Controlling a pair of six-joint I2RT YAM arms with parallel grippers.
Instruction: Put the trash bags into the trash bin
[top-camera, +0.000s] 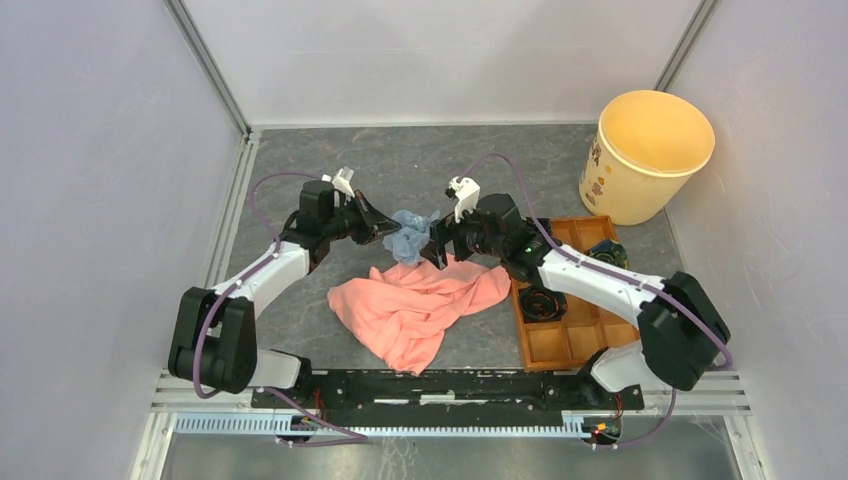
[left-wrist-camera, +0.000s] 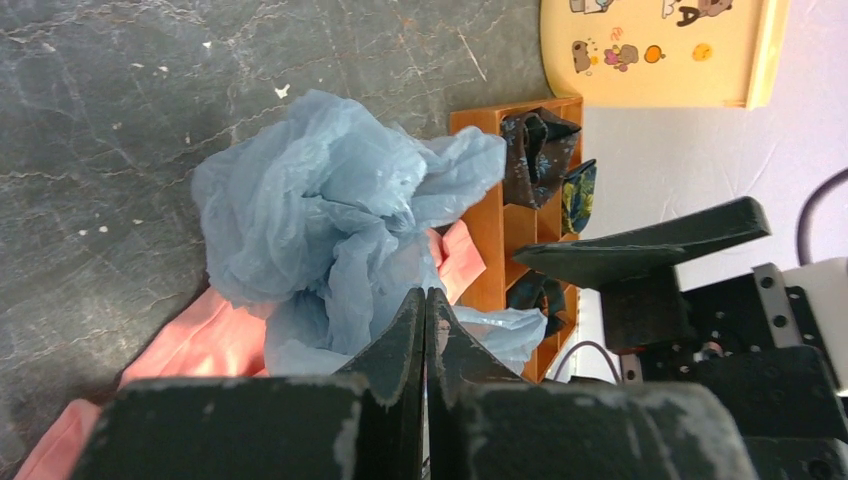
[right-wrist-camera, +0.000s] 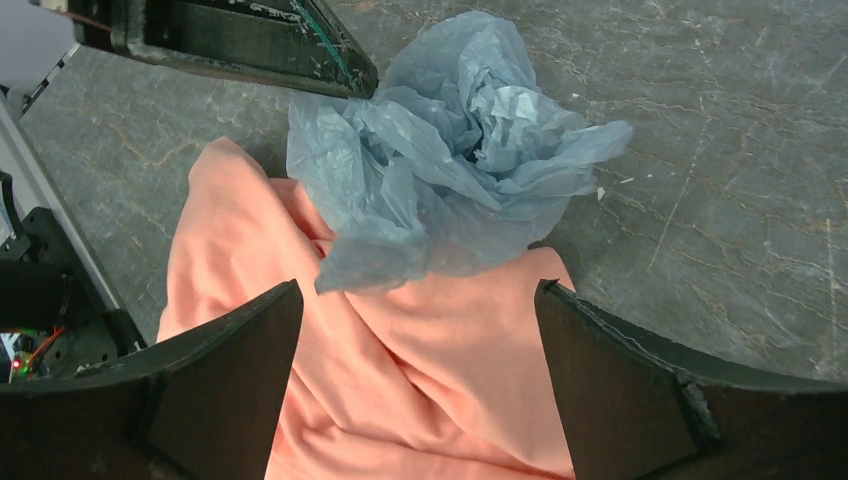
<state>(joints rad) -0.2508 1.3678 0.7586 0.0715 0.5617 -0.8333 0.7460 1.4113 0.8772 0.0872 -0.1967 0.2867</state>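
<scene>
- The left claw (top-camera: 387, 229) is closed tight on the edge of the crumpled blue trash bag (top-camera: 410, 236).
- The right claw (top-camera: 437, 243) is spread wide just beside this bag, over a pink cloth (top-camera: 420, 305).
- The trash bin (top-camera: 650, 155) stands upright at the far right of the tabletop (top-camera: 400, 160), well apart from the bag.

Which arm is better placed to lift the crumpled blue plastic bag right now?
Left. The left gripper is shut on the crumpled blue plastic bag; the right gripper stands open, short of it. The round yellow-tan plastic bin sits far right, so a handover may follow.
</scene>
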